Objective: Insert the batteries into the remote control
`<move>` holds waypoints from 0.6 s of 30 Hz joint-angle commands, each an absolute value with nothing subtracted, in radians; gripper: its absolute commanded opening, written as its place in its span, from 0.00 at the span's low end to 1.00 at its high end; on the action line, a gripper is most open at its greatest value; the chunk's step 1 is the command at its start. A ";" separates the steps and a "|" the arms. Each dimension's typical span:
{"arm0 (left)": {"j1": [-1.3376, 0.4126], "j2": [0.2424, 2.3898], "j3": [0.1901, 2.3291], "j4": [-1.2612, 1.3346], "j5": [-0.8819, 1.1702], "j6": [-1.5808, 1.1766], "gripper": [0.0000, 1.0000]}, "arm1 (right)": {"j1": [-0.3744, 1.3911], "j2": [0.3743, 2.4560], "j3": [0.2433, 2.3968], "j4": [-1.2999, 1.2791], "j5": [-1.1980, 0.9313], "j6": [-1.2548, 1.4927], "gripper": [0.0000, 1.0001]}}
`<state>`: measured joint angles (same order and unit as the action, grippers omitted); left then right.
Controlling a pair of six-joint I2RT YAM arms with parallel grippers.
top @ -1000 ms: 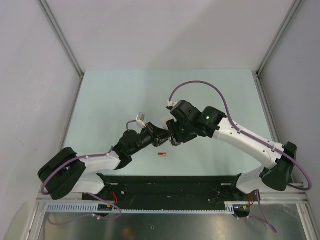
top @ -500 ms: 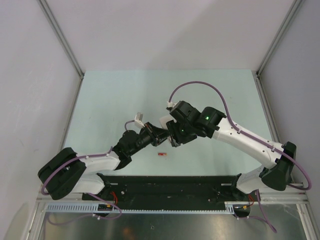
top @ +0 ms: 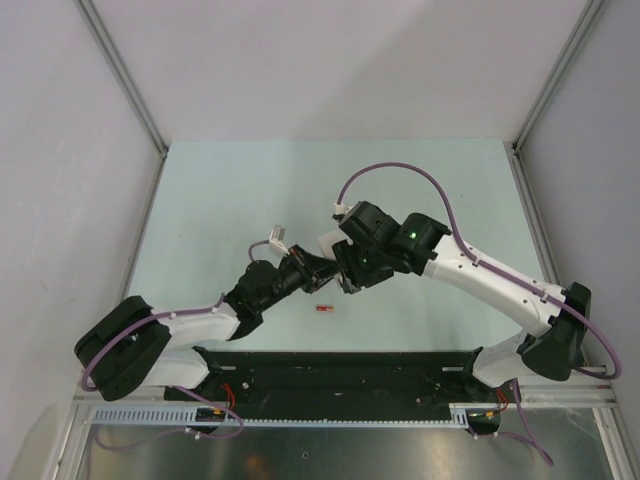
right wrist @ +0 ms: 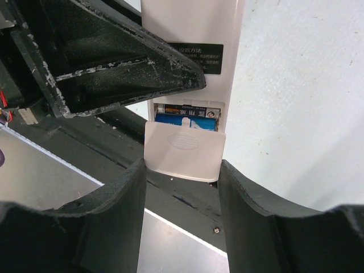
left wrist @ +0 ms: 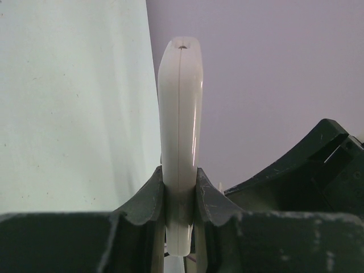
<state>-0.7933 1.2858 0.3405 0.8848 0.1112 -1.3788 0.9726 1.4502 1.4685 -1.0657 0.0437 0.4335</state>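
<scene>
In left hand (left wrist: 180, 185), white remote control (left wrist: 181, 114)

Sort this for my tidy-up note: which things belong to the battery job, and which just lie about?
In the job: remote control, two blue batteries, cover, left pincer, right pincer.
Lying about: red battery, on the table.

**Remote control** (right wrist: 193, 34): slim white bar, its plain back with a black label facing the right wrist view. It is clamped edge-on in the left gripper (left wrist: 181, 187). Its battery cover (right wrist: 183, 149) lies part-way over the compartment, gripped by the right gripper (right wrist: 182, 166).

**Batteries:** the dark blue-purple battery (right wrist: 187, 108) and the bright blue battery (right wrist: 186, 119) lie side by side inside the compartment. The red battery (top: 322, 309) lies alone on the table (top: 220, 200).
</scene>
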 commanded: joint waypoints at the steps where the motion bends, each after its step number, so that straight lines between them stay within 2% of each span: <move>1: -0.787 1.235 0.364 0.907 0.110 -1.358 0.00 | 0.965 1.465 1.506 -1.049 0.034 0.423 0.43; 18: -0.788 1.233 0.373 0.899 0.115 -1.358 0.00 | 0.968 1.470 1.520 -1.020 0.026 0.439 0.42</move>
<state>-0.7933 1.2427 0.3408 0.8646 0.1120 -1.3781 0.9653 1.4773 1.4685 -1.0451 0.0280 0.4332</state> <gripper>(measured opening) 0.218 0.533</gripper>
